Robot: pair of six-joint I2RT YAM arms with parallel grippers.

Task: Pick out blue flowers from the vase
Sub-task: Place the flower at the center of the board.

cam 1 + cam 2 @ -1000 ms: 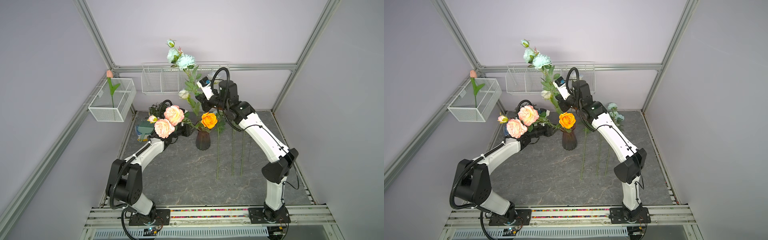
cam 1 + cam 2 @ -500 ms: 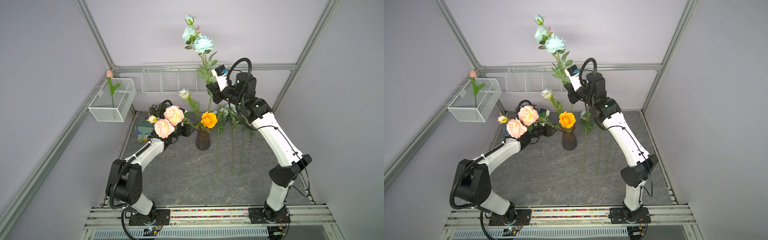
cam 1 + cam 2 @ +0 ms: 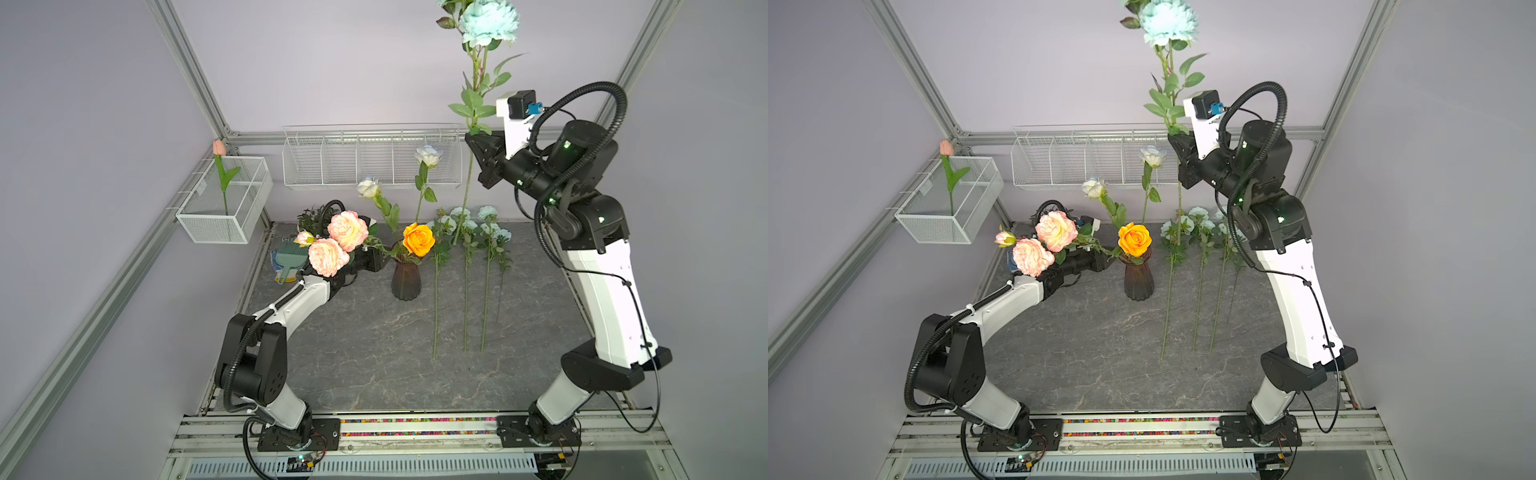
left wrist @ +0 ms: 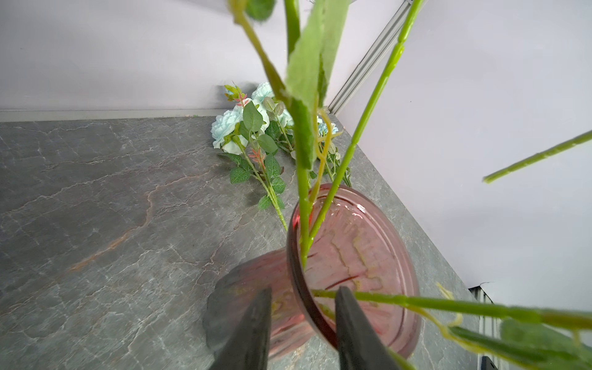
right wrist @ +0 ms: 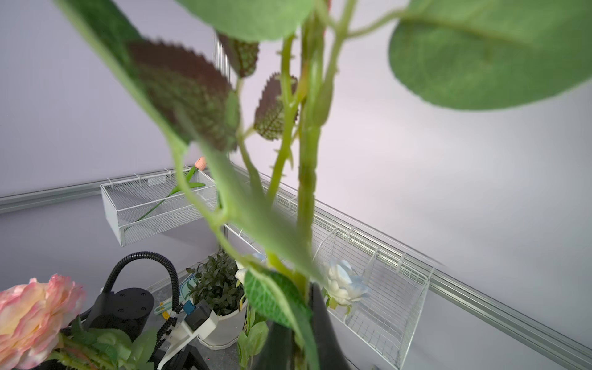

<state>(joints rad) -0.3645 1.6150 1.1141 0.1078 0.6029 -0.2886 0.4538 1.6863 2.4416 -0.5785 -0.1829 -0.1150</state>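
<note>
On the grey counter (image 3: 374, 365) most of the job looks done. The right arm (image 3: 602, 291) is raised high, its jaws shut tight on the leafy stem of the held blue flower (image 3: 488, 20), whose bloom reaches the upper edge in both top views. Its lower end hangs free, clear of the vase, so I judge this one pulled out but not yet put down. The left arm (image 3: 299, 299) reaches low, its jaws open at the rim of the vase (image 3: 406, 280), not gripping it. Near the vase, on the right arm's side, three or four blue flowers (image 3: 487, 212) lie side by side on the counter. In the vase stand the pink peonies (image 3: 347, 230), an orange rose (image 3: 419, 239) and two pale roses (image 3: 428, 154); no aqua bloom shows among them. What is left, by my reading, is laying the held stem beside the others.
</note>
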